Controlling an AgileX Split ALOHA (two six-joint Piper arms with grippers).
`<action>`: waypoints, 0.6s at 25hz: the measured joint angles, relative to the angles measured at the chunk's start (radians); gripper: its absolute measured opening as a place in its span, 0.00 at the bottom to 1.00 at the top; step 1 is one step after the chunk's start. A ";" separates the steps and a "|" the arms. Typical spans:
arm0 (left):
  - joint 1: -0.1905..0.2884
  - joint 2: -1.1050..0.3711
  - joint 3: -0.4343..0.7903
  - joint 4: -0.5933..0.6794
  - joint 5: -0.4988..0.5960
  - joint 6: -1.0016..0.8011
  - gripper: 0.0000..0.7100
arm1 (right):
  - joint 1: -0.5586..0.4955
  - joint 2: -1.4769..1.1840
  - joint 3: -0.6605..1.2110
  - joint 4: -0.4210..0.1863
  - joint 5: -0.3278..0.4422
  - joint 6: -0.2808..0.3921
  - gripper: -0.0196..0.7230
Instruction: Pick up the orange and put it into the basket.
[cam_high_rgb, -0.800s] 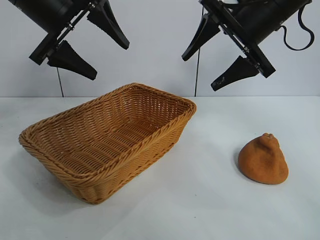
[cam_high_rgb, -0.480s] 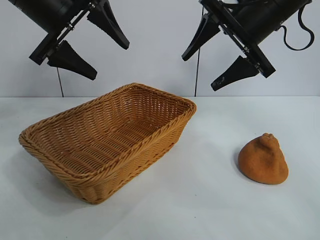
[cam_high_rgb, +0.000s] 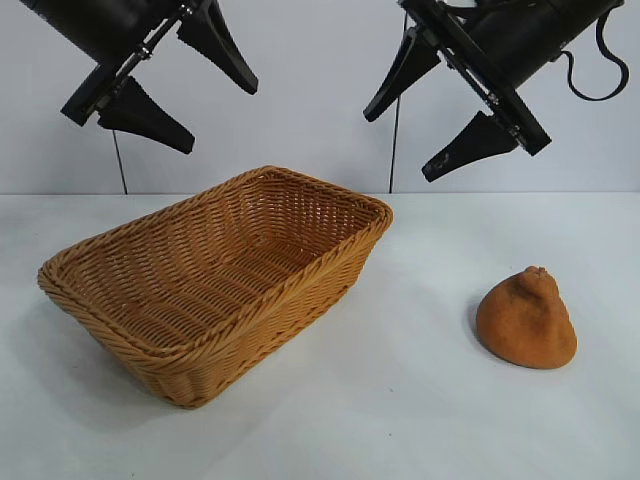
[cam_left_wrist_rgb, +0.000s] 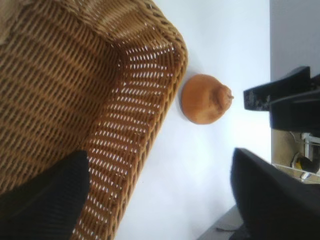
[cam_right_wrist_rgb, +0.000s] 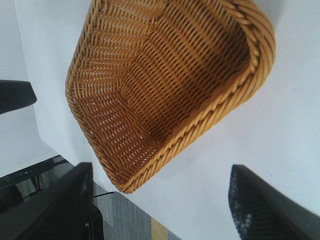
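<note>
The orange (cam_high_rgb: 526, 319) sits on the white table (cam_high_rgb: 400, 400), broad base down and knobby tip up, at the right side of the exterior view. It lies well apart from the basket (cam_high_rgb: 215, 280), with bare tabletop between them, and nothing touches it. In the left wrist view the orange (cam_left_wrist_rgb: 205, 98) shows just past the basket's braided rim (cam_left_wrist_rgb: 175, 60), though the exterior view makes plain that the two are not in contact.

The right gripper (cam_high_rgb: 445, 110) hangs high above the table, back by the wall, over the ground between basket and orange (closer to the basket's far right corner than to the fruit). Its two black fingers are spread wide and hold nothing; the orange lies below it and off to the right, well clear of the fingertips.

The left gripper (cam_high_rgb: 205, 105) hangs just as high at the other side, above the basket's far left part, its fingers likewise spread wide and empty.

The basket (cam_right_wrist_rgb: 165, 85) stands empty on the table, set at a slant to the table's edge
</note>
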 joint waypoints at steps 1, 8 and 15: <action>0.000 0.000 0.000 0.000 -0.010 0.000 0.78 | 0.000 0.000 0.000 0.000 0.000 0.000 0.72; 0.000 0.000 0.000 -0.009 -0.036 0.000 0.78 | 0.000 0.000 0.000 0.000 0.000 0.000 0.72; 0.071 -0.022 0.000 0.003 0.010 -0.028 0.78 | 0.000 0.000 0.000 0.000 0.000 0.000 0.72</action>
